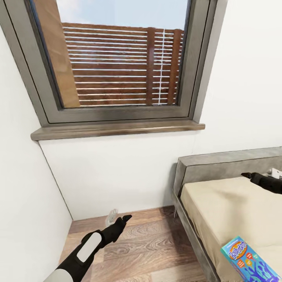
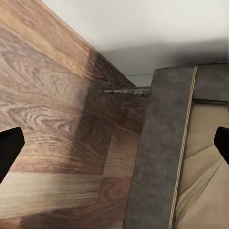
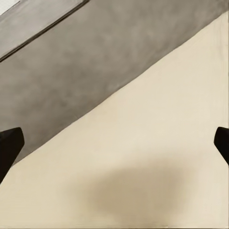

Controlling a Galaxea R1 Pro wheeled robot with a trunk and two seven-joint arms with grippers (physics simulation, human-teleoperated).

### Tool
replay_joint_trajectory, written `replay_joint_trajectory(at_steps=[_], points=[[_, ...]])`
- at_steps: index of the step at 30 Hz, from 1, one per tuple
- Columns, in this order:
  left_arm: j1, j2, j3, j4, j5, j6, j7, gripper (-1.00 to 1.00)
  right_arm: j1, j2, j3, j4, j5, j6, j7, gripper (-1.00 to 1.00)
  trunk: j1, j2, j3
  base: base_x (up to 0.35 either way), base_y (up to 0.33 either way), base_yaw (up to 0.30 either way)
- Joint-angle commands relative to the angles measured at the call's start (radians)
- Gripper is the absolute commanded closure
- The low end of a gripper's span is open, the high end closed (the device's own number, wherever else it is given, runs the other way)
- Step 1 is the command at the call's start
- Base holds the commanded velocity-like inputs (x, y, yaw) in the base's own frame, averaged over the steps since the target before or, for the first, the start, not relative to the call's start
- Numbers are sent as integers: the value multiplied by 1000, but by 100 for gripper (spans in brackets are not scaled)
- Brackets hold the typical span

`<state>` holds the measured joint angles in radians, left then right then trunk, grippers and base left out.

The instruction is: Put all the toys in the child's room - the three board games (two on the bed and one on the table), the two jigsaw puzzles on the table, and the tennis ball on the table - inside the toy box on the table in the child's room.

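head view: a grey-framed window (image 1: 117, 58) fills the upper part, with a brown slatted fence behind the glass and a dark wooden sill (image 1: 117, 129) under it. below is a white wall, and wood-plank floor (image 1: 149, 246) at the bottom. the bed (image 1: 231, 207), with a grey frame and headboard and a beige mattress, stands at the right against the wall. the blue board game (image 1: 248, 260) lies flat on the mattress near the bed's near edge, at the lower right of the picture, partly cut off by the frame. the left gripper (image 1: 117, 219) reaches forward over the floor at the lower left, its arm black with a white panel; its fingers look spread, one pale and one dark tip apart. the right gripper (image 1: 247, 175) hangs over the mattress near the headboard at the far right; from here i cannot tell how its fingers stand.

left wrist view: the left gripper's dark fingertips (image 2: 9, 148) sit at opposite edges, wide apart with nothing between them, over the floor and the grey corner of the bed frame.

right wrist view: the right gripper's fingertips (image 3: 9, 148) are likewise far apart and empty, over the beige mattress beside the grey headboard.
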<state>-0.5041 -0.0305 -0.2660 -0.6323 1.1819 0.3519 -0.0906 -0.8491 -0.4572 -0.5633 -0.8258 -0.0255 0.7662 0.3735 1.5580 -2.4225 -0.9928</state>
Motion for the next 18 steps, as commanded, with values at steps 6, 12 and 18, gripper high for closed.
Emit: replay_joint_trajectory(at_steps=[6,12,18], points=[[-1,-2,-1,0,5,3,-1,-100,-1,0,-3,-1,-2,6,2,-100,0,0,-1,6,0,-277],[-1,-2,-1,0,5,4,-1,-100,-1,0,-3,-1,-2,6,2,-100,0,0,-1,3,0,-281],[-1,-3,-1,0,5,4,-1,-100,-1,0,-3,-1,-2,7,2,-100,0,0,-1,1,0,-283]])
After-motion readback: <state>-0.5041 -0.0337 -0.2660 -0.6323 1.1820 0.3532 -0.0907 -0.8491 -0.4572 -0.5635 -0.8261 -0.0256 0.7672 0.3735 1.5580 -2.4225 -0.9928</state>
